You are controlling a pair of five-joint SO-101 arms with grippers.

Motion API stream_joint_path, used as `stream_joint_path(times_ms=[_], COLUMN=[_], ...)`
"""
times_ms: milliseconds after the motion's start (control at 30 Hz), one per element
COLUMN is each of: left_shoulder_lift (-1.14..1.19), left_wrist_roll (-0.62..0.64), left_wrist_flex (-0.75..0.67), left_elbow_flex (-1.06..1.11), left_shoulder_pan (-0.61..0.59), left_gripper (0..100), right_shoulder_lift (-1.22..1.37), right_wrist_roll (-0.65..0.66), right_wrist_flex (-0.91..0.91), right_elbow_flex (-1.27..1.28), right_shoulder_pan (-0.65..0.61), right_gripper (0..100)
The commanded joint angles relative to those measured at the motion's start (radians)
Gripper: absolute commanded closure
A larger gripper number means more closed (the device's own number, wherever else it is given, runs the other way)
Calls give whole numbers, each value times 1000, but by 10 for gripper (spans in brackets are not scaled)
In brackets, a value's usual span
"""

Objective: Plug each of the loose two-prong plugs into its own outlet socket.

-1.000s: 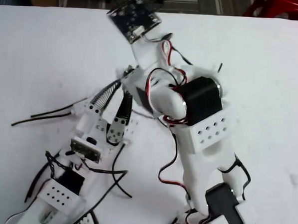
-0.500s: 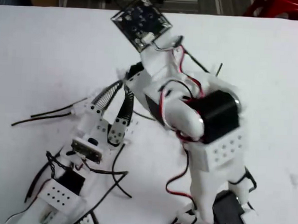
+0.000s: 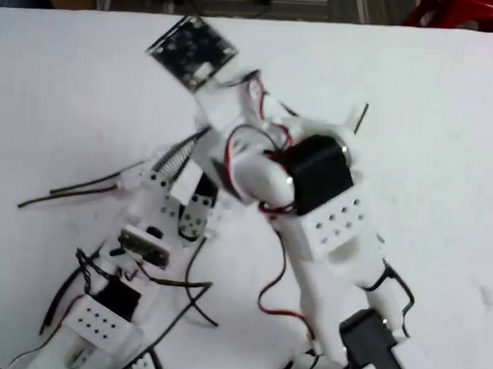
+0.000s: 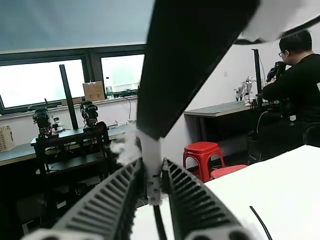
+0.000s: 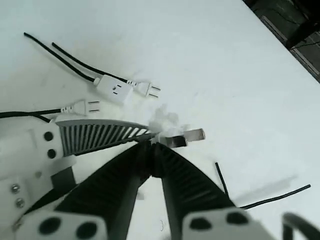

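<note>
**A:** Surface: white table (image 3: 432, 120). Any plugs seated?

**B:** None. The socket (image 5: 114, 89) lies flat with its slots bare. The first plug (image 5: 143, 88) is just beside it, and the second plug (image 5: 81, 106) is near.

**A:** Others?

**B:** The third plug (image 5: 192, 134) is up off the table. The left gripper (image 4: 152, 175) pinches its white body. The right gripper (image 5: 150, 145) is pressed together at the tip, right against it.

**A:** Heading?

**B:** Its long axis appears to follow the left gripper's fingers. The prongs lead away from that gripper and away from the socket, so it likely needs turning.
</note>
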Motion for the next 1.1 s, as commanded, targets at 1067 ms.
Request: stream_joint_path(times_ms=[1067], left_shoulder_lift=[-19], left_wrist_roll=[2], left_wrist_flex=[-15], left_elbow_flex=[-6], left_shoulder_pan=[5], left_gripper=[976], right_shoulder_lift=[54], right_wrist_roll=[60], right_wrist_flex=[-31], right_elbow_flex=[-61], right_shoulder_pan=[22], right_gripper=[979])
